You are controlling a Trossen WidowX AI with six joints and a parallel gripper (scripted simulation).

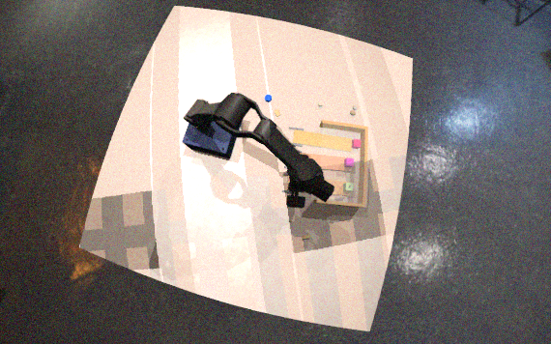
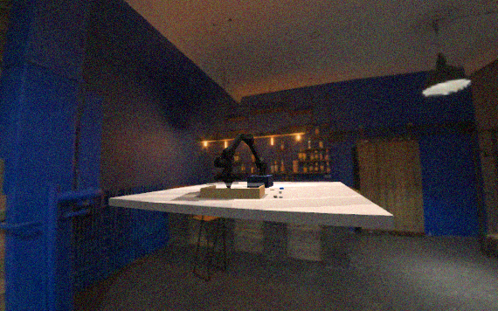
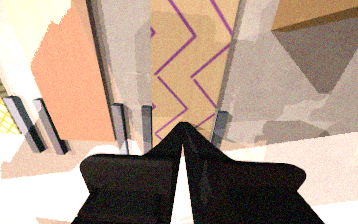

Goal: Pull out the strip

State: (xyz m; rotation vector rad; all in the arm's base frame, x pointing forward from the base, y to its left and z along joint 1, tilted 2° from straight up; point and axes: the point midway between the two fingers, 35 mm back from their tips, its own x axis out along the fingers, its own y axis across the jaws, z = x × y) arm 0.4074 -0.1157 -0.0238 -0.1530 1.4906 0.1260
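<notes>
Three cubes sit at the strips' far ends inside the wooden frame (image 1: 364, 166) (image 2: 235, 193). The green cube (image 1: 349, 186) bears a small mark, too tiny to read, and rests on the purple-zigzag strip (image 1: 338, 187) (image 3: 180, 90). Closed fingertips of the gripper (image 1: 294, 186) (image 2: 229, 186) (image 3: 184, 125) meet, holding nothing, over that strip's near end.

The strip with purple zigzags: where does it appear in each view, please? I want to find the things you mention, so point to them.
Top: the strip with purple zigzags (image 1: 338, 187) (image 3: 172, 45) is right of centre, partly hidden, under the green cube (image 1: 349, 186).
Exterior: not visible.
Wrist: upper middle, beyond the fingertips.
Shared landmark: the wooden frame (image 1: 364, 166) (image 2: 235, 193) (image 3: 325, 15).
</notes>
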